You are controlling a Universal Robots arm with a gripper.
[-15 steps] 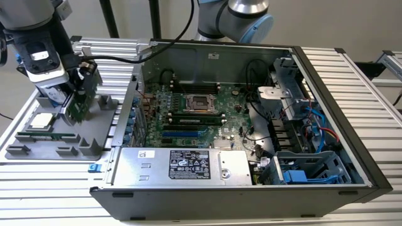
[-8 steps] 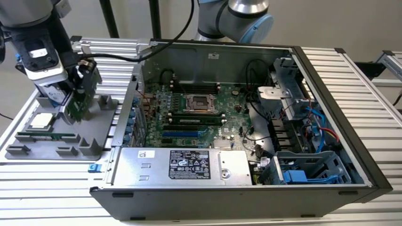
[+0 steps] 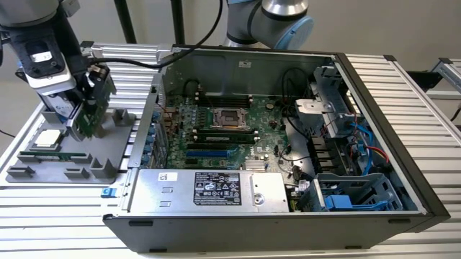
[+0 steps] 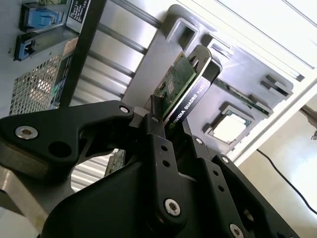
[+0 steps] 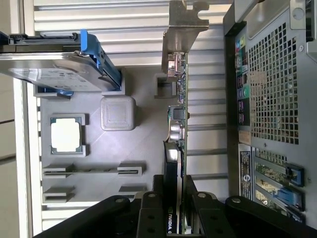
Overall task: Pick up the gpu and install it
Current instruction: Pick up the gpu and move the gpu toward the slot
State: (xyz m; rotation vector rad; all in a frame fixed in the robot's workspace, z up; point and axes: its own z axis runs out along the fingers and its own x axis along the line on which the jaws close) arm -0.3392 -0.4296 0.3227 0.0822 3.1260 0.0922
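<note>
Standing upright, the gpu (image 3: 90, 110) is pinched near the middle of its length by the gripper (image 5: 176, 198), silver bracket (image 5: 181, 25) pointing away from it, over the edge of the gray tray (image 3: 51, 174) nearest the open case (image 3: 252, 231); a processor (image 3: 47, 138) lies in the tray.

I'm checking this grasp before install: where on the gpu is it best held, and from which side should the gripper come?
Pinch the gpu across its two flat faces near the middle of its length, coming down from above, as the gripper does now. The card is thin and flat, so those faces suit opposed fingers.
</note>
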